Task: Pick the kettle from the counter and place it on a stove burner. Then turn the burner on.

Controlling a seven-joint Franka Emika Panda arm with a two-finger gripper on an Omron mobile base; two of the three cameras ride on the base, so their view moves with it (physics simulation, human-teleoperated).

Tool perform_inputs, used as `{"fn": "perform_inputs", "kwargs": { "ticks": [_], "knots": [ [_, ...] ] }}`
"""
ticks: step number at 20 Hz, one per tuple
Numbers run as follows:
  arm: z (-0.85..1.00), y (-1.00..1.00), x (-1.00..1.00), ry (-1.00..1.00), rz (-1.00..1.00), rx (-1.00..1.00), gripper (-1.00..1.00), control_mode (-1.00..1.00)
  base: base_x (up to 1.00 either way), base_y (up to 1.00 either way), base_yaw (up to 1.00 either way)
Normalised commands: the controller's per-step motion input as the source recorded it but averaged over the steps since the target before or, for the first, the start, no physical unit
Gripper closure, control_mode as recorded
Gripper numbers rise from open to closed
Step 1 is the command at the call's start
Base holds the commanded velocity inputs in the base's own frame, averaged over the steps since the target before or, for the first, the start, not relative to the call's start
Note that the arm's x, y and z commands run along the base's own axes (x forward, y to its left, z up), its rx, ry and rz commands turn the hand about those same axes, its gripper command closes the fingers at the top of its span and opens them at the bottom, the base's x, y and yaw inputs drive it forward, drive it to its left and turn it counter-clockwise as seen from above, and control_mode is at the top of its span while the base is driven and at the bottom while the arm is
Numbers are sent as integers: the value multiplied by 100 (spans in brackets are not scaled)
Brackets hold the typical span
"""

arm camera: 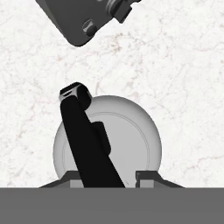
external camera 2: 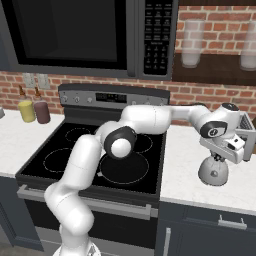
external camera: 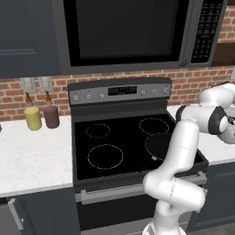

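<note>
Sitting directly under the gripper (external camera 2: 218,159), the kettle (external camera 2: 213,171) was pale, domed, dark-handled; jaw closure couldn't be told.

No readable text, stove display (external camera: 122,90) and microwave keypad (external camera 2: 157,35) blurred

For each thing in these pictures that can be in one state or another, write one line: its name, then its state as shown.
kettle: upright on the counter, right of the stove, not lifted.
gripper: directly above the kettle, jaws either side of its dark handle; a firm grip cannot be confirmed.
stove: burners dark, a black pan on the front right one.
yellow bottle: upright, capped.
maroon bottle: upright, capped.
</note>
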Motion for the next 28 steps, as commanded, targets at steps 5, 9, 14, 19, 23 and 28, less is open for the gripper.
{"fn": "perform_inputs", "kwargs": {
  "ticks": [5, 9, 14, 19, 23, 28],
  "knots": [
    [12, 2, -3, -1, 0, 0, 100, -100, 0, 0, 0],
    [53, 16, -19, -11, 0, 0, 100, -100, 0, 0, 0],
    [56, 30, -20, -10, 0, 0, 100, -100, 0, 0, 0],
    [34, 51, -23, -2, 0, 0, 100, -100, 0, 0, 0],
    [14, 74, -25, 0, 0, -3, 100, -100, 0, 0, 0],
    [0, 94, -22, 0, 0, -5, 100, -100, 0, 0, 0]
  ]
}}
